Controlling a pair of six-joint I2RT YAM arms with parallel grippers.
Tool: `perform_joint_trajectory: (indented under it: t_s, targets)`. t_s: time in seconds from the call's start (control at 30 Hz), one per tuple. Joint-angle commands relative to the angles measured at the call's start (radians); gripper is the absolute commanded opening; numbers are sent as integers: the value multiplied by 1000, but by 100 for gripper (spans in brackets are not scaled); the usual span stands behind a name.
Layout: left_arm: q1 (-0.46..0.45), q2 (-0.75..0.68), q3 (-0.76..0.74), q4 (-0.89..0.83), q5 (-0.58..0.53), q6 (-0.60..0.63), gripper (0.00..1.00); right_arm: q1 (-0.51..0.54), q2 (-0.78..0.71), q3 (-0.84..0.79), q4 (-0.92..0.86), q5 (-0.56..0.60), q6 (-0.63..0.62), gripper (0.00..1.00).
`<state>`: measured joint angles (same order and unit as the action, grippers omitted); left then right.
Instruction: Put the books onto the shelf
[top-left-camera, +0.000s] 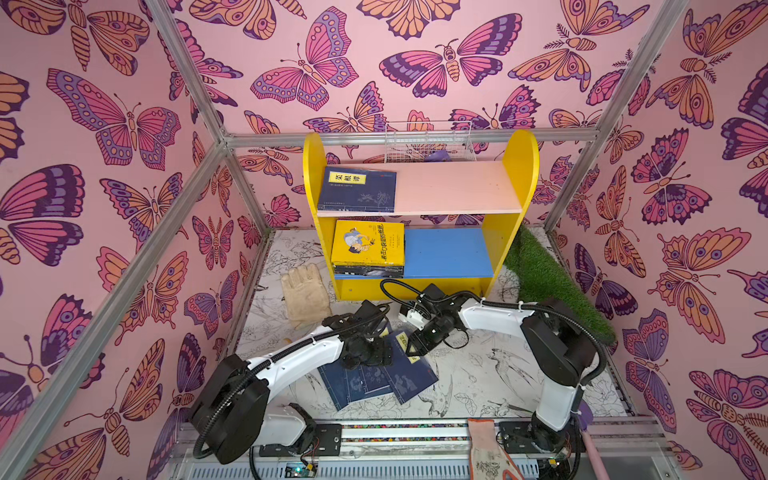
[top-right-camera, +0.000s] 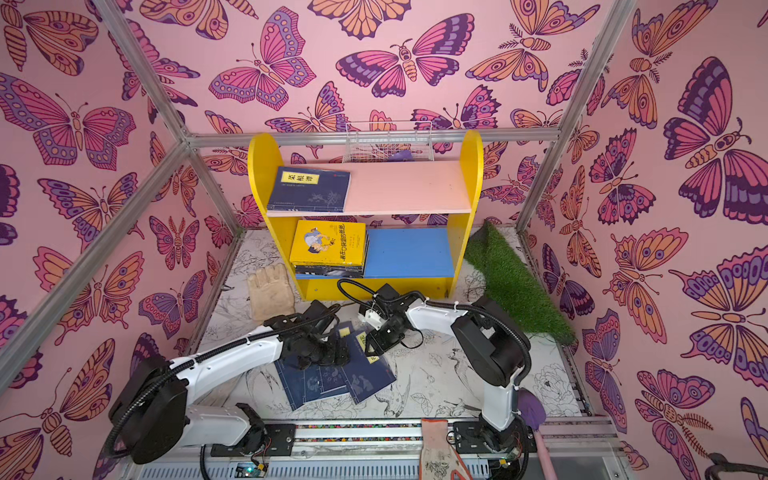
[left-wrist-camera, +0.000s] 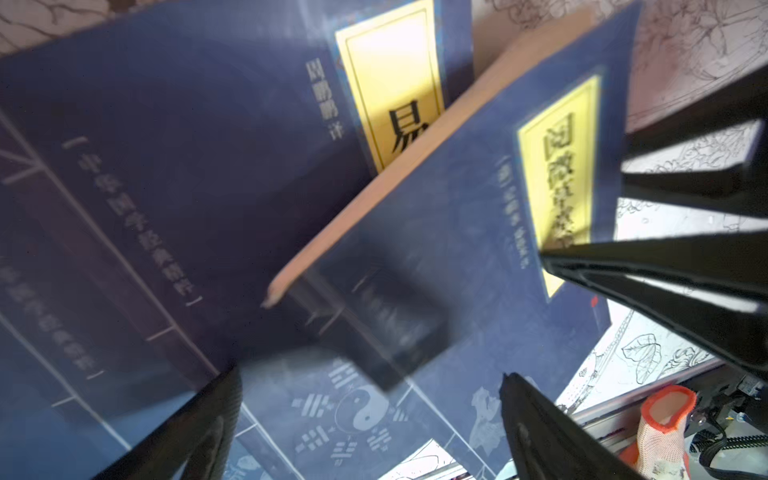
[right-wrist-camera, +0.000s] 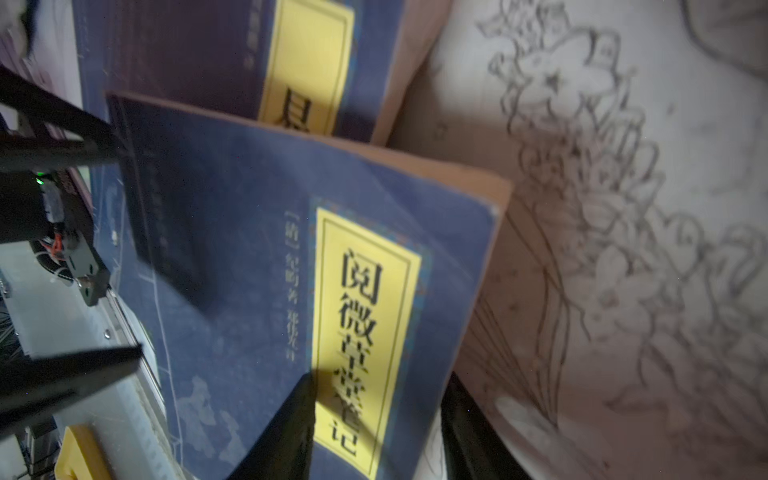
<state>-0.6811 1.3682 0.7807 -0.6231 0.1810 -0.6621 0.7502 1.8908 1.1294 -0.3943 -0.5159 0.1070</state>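
Under left hand (left-wrist-camera: 370, 376), fingers spread wide: loose navy books (left-wrist-camera: 187, 166) overlapping on tabletop (top-left-camera: 478, 374). Right hand (right-wrist-camera: 376, 386) straddles corner of top navy book (right-wrist-camera: 232, 257), one finger over cover, one beneath; clamped or not, cannot tell. Book tilted up. Beyond both hands, shelf (top-left-camera: 519, 166): shelved navy book (top-left-camera: 357, 189) on pink board (top-left-camera: 457, 187), yellow stack (top-left-camera: 368, 243) on blue board (top-left-camera: 446, 251).

Sketch-print tabletop (top-left-camera: 478, 374) has got the yellow shelf (top-left-camera: 519, 166), a messy pile of navy books (top-left-camera: 374, 382), a beige glove (top-left-camera: 305, 293) and fake grass (top-left-camera: 544, 274) sitting on it.
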Motion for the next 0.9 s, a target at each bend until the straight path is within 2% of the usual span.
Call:
perform_joint_trajectory:
  t_s: [0.0,0.1,0.27,0.5,0.87]
  targets:
    - [-5,89,-32,38,106,10,95,0,61,35,30,-47,13,49]
    - [-5,131,-27,86,157,16,89,0,75,53,37,-50,24,48]
    - [-5,149,-18,139,230,41,73,0,63,41,50,-37,31,48]
    - [-4,20,-81,351,358,92,69,1,65,37,55,-41,29,48]
    - [49,-84,-129,448,421,134,63,4,45,23,65,-37,25,48]
